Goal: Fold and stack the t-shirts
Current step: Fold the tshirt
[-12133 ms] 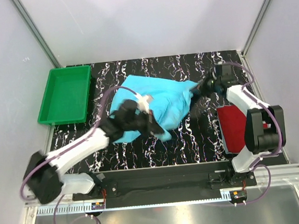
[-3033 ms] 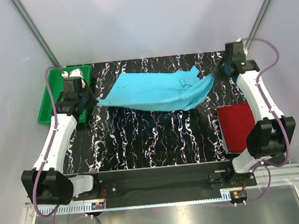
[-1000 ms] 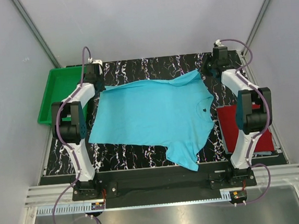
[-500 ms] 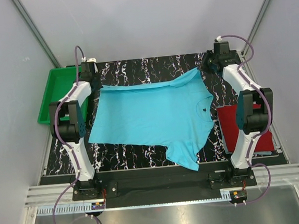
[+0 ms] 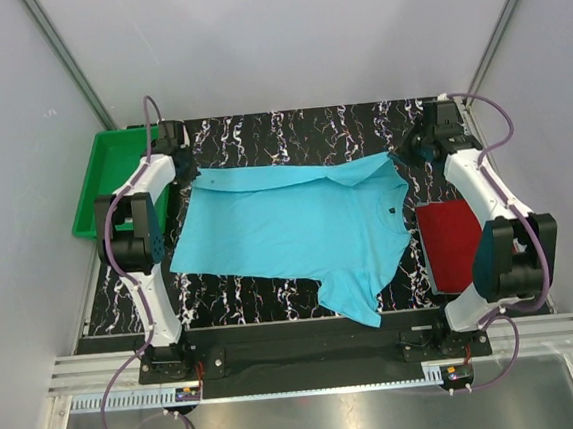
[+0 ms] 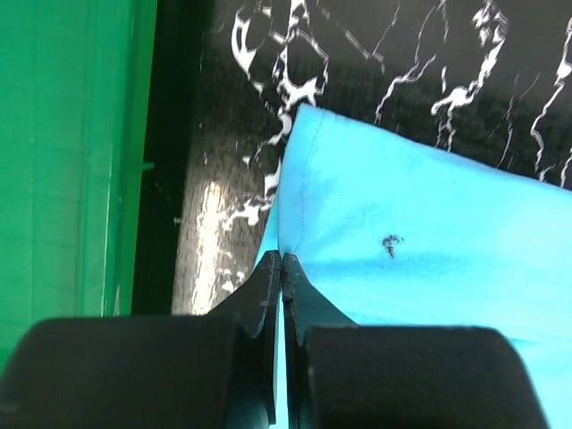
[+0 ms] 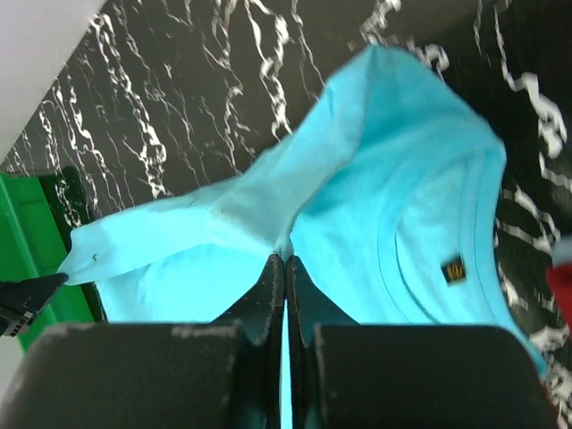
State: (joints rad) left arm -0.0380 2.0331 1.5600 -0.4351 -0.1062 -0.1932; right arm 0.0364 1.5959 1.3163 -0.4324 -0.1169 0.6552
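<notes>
The turquoise t-shirt (image 5: 288, 229) lies spread flat on the black marbled table, neck and dark label (image 5: 390, 206) to the right. My left gripper (image 5: 189, 173) is shut on its far left corner, seen in the left wrist view (image 6: 282, 261) pinching the shirt (image 6: 420, 241) edge. My right gripper (image 5: 407, 154) is shut on its far right corner; in the right wrist view (image 7: 284, 259) it pinches a bunch of shirt cloth (image 7: 393, 206) beside the label (image 7: 455, 268). The dark red folded t-shirt (image 5: 452, 245) lies at the right edge, partly under my right arm.
A green plastic tray (image 5: 114, 189) stands at the far left, right beside my left arm; it also shows in the left wrist view (image 6: 71, 152). Grey walls close in the table on three sides.
Both grippers have kept their hold and moved away from me, the left one far and lower, the right one a little and higher. The shirt's far edge is still held up off the table at the right gripper; the right arm has swung rightward.
</notes>
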